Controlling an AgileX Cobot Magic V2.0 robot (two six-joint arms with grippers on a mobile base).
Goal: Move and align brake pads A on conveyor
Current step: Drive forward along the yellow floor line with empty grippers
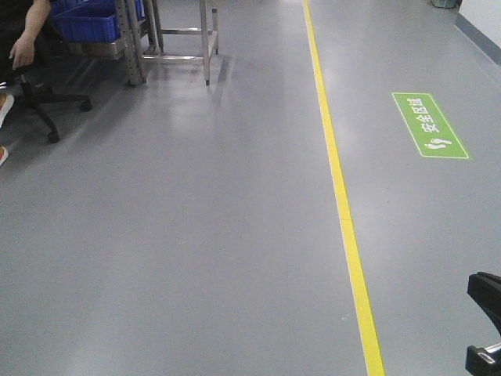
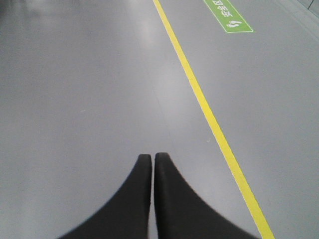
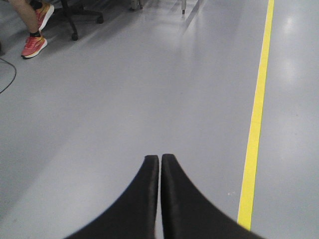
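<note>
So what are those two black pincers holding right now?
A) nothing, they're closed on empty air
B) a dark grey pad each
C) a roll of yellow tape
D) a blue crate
A: the left gripper and the right gripper each have their tips pressed together with nothing between them, and only the grey floor lies beyond.

Left pincer (image 2: 152, 159): two matte black fingers (image 2: 129, 204), wide at the base, curving in to narrow rounded tips.
Right pincer (image 3: 160, 160): a matching matte black pair with the same flared, smooth-surfaced shape.
Arm part (image 1: 487, 288): black, blocky and angular at the front view's lower right edge, with a small grey metal piece low on it.
</note>
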